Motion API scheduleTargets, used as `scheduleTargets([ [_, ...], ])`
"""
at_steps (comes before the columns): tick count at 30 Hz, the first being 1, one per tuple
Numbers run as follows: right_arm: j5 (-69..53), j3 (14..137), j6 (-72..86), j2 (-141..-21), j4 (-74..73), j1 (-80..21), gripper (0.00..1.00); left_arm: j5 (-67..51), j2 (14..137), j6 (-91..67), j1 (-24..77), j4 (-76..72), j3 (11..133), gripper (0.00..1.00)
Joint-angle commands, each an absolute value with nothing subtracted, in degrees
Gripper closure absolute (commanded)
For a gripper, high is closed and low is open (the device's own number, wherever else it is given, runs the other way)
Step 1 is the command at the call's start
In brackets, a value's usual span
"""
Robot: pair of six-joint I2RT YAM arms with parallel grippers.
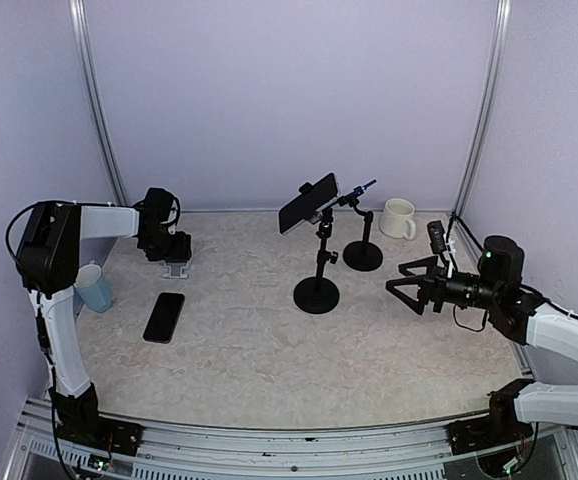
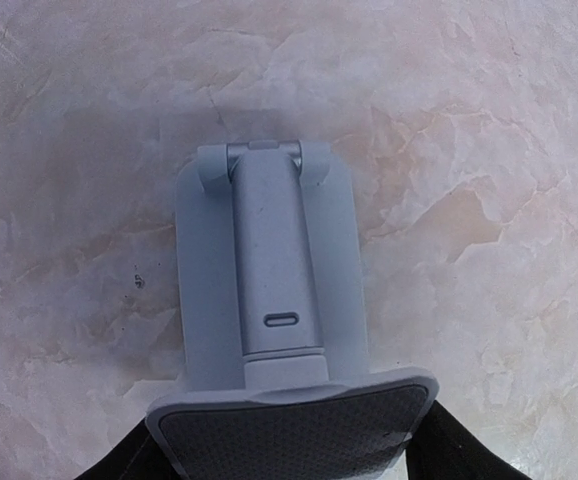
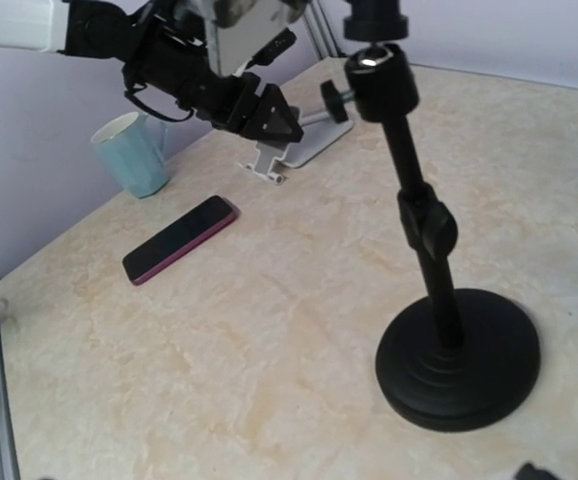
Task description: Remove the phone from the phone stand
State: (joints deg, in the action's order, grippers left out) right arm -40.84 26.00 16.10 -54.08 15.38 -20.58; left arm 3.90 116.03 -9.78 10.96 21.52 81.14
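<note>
The left hand is hovering released just above a small pale-grey folding phone stand near the table's left edge. Its black fingers are showing wide apart on either side of the stand's dimpled rest, clenching nothing. That rest is sitting bare, and a dark flat phone with a reddish rim is lying on the beige marbled table just beside the stand, toward the near edge, so this phone is looking already removed. A second dark phone is sitting tilted in the clamp of a tall black pole stand on a round base around the table's middle, and I cannot tell for sure which phone the task means. The right hand is held well above the table near the right edge, released, its fingers pointing at that pole stand, likely waiting. A light-blue mug is standing by the left edge, and a white mug toward the far right corner. Pale lilac walls with metal corner rails are enclosing the matte table.
</note>
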Motion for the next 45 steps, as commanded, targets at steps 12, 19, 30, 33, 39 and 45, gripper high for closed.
scheduleTargets([
  [12,-35.7,32.2,13.9,-61.7,24.4,-25.0,0.07,0.7,113.9,-9.5,10.1,23.2,81.3,0.01],
  [19,-31.9,37.7,11.3,-68.6,27.4,-28.3,0.14,-1.6,104.3,-10.9,10.6,21.5,79.1,0.01],
  [30,-18.4,43.3,11.7,-78.5,32.5,-34.6,0.18,0.9,91.0,-12.2,18.7,15.2,70.7,0.01],
  [33,-15.2,43.0,12.6,-80.4,36.5,-36.5,0.17,1.6,89.0,-14.0,20.9,14.0,69.0,0.01],
  [39,-15.5,43.7,11.7,-86.4,43.0,-37.8,0.18,-6.8,84.2,-14.2,23.7,5.3,63.4,0.01],
  [45,-20.5,44.2,6.5,-89.1,46.3,-37.7,0.19,-14.6,80.9,-10.6,25.0,1.2,60.7,0.01],
])
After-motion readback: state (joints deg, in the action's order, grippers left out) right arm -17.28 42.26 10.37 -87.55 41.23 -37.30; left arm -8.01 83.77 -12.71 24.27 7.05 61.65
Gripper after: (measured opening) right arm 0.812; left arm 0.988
